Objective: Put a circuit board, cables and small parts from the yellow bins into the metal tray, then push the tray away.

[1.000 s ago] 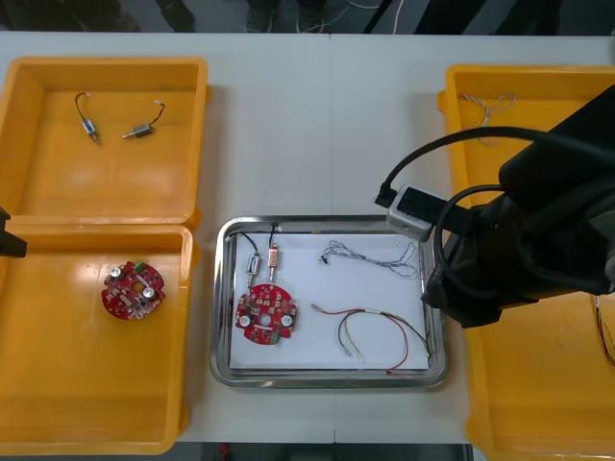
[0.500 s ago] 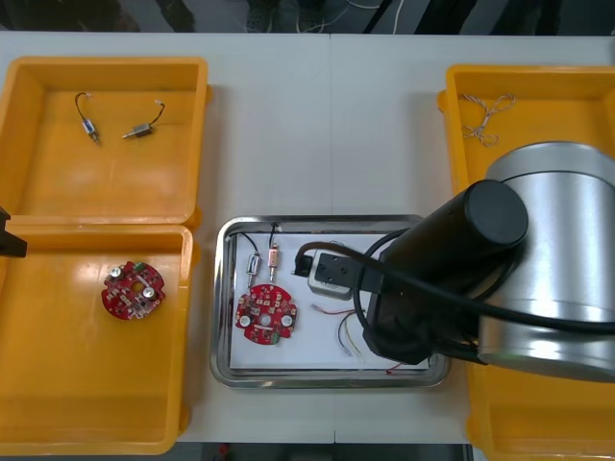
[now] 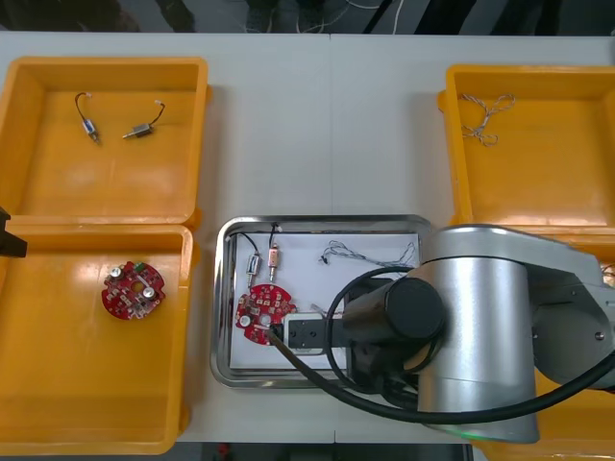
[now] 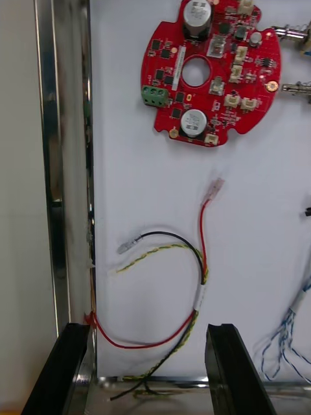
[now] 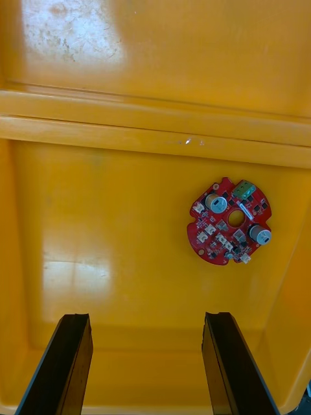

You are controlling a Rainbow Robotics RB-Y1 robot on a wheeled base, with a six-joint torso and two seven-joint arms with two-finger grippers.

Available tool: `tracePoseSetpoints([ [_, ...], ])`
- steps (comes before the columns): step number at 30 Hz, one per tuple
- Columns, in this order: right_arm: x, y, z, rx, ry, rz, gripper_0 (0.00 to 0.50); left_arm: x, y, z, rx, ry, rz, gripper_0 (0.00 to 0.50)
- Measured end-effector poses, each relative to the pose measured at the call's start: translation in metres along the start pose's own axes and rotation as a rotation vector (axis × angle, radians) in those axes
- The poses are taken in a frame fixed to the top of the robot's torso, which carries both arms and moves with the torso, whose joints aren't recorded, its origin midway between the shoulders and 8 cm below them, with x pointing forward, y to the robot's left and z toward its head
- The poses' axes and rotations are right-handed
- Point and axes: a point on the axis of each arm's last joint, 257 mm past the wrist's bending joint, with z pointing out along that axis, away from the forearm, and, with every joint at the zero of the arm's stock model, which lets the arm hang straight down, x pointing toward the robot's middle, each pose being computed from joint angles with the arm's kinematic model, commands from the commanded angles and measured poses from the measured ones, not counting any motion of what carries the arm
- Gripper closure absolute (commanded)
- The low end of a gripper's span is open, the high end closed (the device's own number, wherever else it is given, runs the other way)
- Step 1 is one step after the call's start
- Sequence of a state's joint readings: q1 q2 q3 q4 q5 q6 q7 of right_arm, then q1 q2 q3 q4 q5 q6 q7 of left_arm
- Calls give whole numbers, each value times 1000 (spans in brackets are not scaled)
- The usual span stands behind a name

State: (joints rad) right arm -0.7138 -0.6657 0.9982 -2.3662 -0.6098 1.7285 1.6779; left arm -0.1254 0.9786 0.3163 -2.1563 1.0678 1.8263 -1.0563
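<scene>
Four kinds of item lie in the metal tray (image 3: 220, 288): circuit board (image 4: 210, 71), red and yellow cable (image 4: 201, 295), blue and white cable (image 3: 365, 255) and small metal parts (image 3: 274, 257). I judge loading done. My right gripper (image 4: 148, 334), jaws wide and empty, hovers at the tray's rim over the red and yellow cable. Next I must brace on that rim and push away. My left gripper (image 5: 146, 321) waits, spread, over a yellow bin (image 5: 129, 214).

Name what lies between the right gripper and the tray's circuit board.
Right wrist view: the red and yellow cable loops on the tray between the right gripper and the circuit board.
</scene>
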Motion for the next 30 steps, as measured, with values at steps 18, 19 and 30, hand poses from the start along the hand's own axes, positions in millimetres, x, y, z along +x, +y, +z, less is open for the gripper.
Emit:
tracePoseSetpoints([
  [18,-16,20,33,-99,32,40,0,0,0,0,0,0,0,0],
  [19,-17,22,33,-104,29,42,0,0,0,0,0,0,0,0],
  [30,-19,45,45,-127,18,65,0,0,0,0,0,0,0,0],
])
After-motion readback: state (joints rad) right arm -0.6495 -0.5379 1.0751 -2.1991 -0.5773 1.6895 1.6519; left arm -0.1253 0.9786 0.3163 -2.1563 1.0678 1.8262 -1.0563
